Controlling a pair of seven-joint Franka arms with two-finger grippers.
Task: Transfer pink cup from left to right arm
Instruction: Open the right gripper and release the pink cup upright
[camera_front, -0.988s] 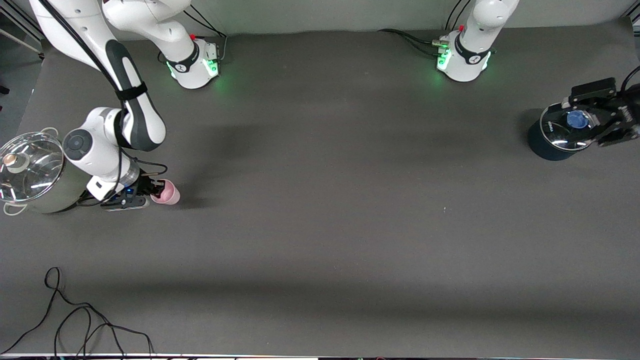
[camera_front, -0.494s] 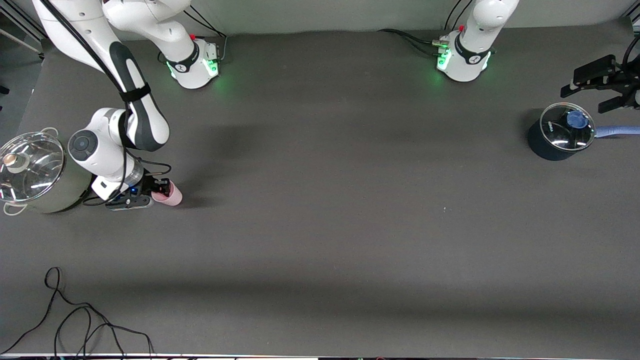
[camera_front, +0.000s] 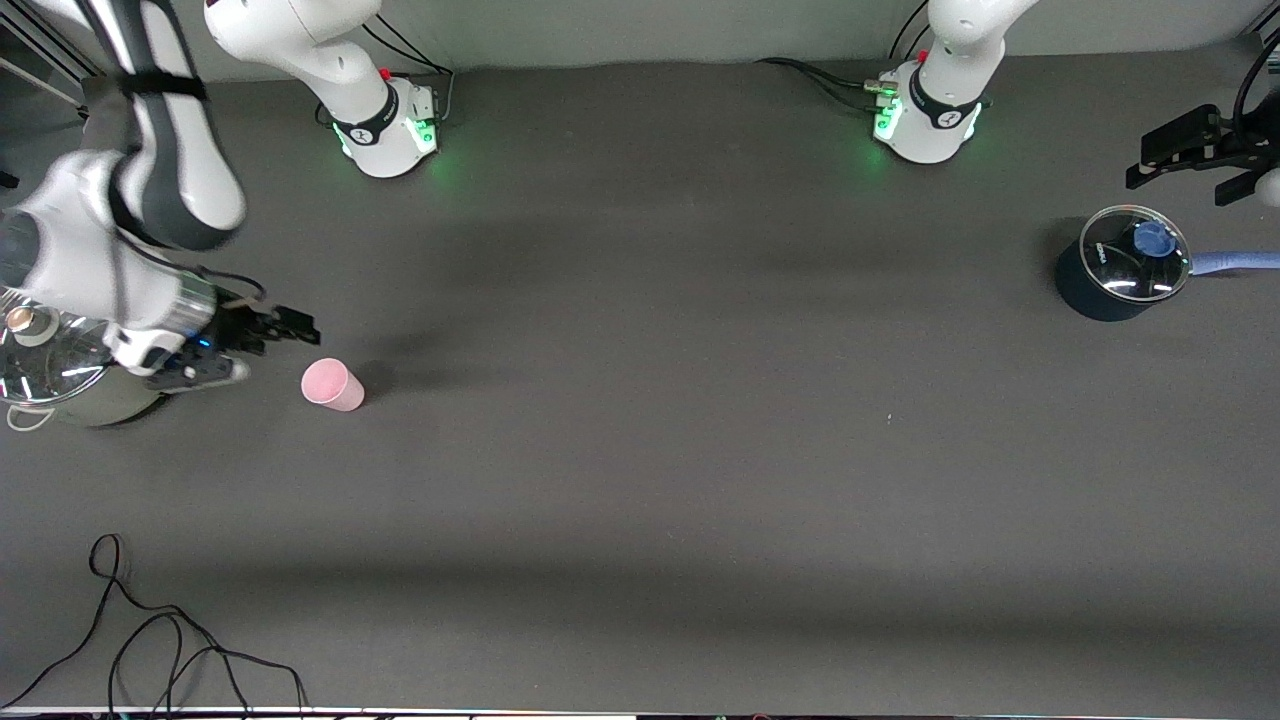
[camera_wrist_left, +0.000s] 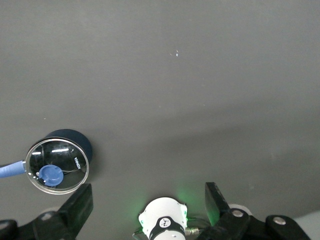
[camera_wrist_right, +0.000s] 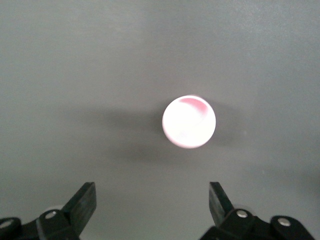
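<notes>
The pink cup (camera_front: 333, 385) stands alone on the grey table, toward the right arm's end. It shows from above in the right wrist view (camera_wrist_right: 189, 121). My right gripper (camera_front: 290, 326) is open and empty, raised over the table between the cup and the steel pot; its fingers (camera_wrist_right: 81, 204) stand wide apart, clear of the cup. My left gripper (camera_front: 1185, 172) is open and empty, over the table's edge at the left arm's end, beside the dark blue pot; its open fingers (camera_wrist_left: 80, 206) show in the left wrist view.
A steel pot with a glass lid (camera_front: 55, 368) stands at the right arm's end, partly under the right arm. A dark blue pot with a glass lid (camera_front: 1118, 270) and a blue handle stands at the left arm's end (camera_wrist_left: 57, 162). A black cable (camera_front: 150, 640) lies near the front edge.
My right gripper has let go of the pink cup and drawn up and back toward the steel pot. My left gripper has moved off the blue pot's lid toward the table's edge.
</notes>
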